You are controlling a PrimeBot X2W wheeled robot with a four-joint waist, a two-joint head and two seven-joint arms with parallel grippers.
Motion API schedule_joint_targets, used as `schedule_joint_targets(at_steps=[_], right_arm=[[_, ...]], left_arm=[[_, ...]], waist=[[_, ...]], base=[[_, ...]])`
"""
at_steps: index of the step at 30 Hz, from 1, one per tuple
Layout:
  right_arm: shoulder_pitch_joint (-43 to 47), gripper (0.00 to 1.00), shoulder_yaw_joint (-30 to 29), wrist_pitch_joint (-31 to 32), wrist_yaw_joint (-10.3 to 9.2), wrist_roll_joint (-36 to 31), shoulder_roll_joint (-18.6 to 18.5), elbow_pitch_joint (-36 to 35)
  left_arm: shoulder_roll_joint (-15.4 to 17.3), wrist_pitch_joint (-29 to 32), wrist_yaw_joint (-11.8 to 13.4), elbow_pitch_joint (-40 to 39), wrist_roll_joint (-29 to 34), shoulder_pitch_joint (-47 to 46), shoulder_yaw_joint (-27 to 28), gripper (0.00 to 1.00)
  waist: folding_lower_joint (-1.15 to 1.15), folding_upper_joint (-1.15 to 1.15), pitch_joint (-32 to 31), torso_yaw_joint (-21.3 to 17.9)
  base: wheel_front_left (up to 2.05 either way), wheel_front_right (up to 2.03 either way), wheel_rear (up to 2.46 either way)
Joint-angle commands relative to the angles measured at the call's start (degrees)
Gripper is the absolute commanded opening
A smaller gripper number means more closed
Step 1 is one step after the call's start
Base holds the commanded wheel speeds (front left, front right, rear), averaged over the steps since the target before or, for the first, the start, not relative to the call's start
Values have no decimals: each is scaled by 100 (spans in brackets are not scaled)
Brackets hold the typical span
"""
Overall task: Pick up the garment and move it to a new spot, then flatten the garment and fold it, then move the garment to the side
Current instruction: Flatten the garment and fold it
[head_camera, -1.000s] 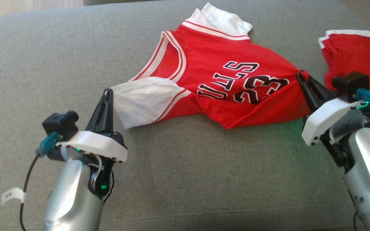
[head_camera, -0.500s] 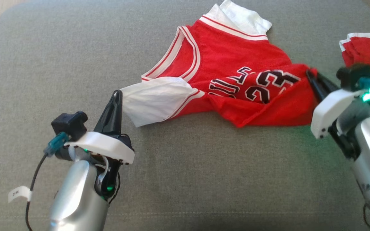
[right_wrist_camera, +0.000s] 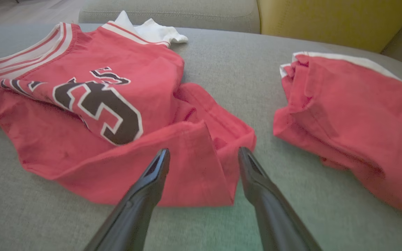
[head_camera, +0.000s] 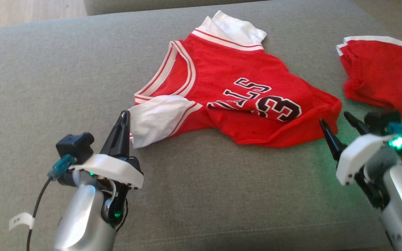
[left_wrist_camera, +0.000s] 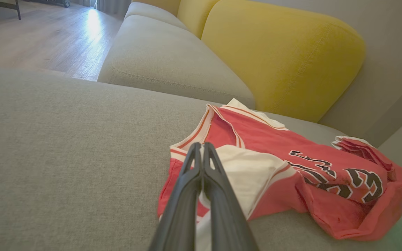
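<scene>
grey sofa cushion point(head_camera: 47, 69) lies under everything, w/ the jersey point(head_camera: 229, 69) mid-frame, still crumpled, its lower hem folded over. we judge we're in the flatten step. left gripper point(head_camera: 126, 115), lower left, has its fingers pressed together at the white sleeve point(head_camera: 155, 118) edge; we can't tell if cloth is pinched. right gripper point(head_camera: 333, 118), lower right, has fingers apart just off the hem corner point(head_camera: 330, 104), holding nothing. next we need a fresh grip on the hem & an outward pull, clear of the second red piece point(head_camera: 379, 73) upper right. vs a sec ago: right fingers were closed on that corner; left unchanged; camera shifted.
</scene>
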Motion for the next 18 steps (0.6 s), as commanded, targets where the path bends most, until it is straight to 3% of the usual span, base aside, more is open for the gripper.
schedule_joint_targets(at_steps=[1, 6, 12, 18], right_arm=[[129, 100, -32, -65, -4, 14, -33, -284], [503, 100, -434, -234, -4, -85, 143, -730], [990, 100, -1031, -720, -4, -422, 737, -1353], [975, 100, -1172, -871, -4, -648, 1038, -1388]], left_arm=[[103, -29, 22, -225, 43, -123, 236, 0], [103, -29, 28, -266, 20, -64, 261, 0], [103, -29, 31, -327, -31, 4, 246, 0], [103, -29, 25, -340, -23, 20, 236, 0]], waist=[[0, 0, -28, -60], [0, 0, -35, -142], [0, 0, -22, -190], [0, 0, 21, -181]], base=[[0, 0, 0], [0, 0, 0], [0, 0, 0], [0, 0, 0]])
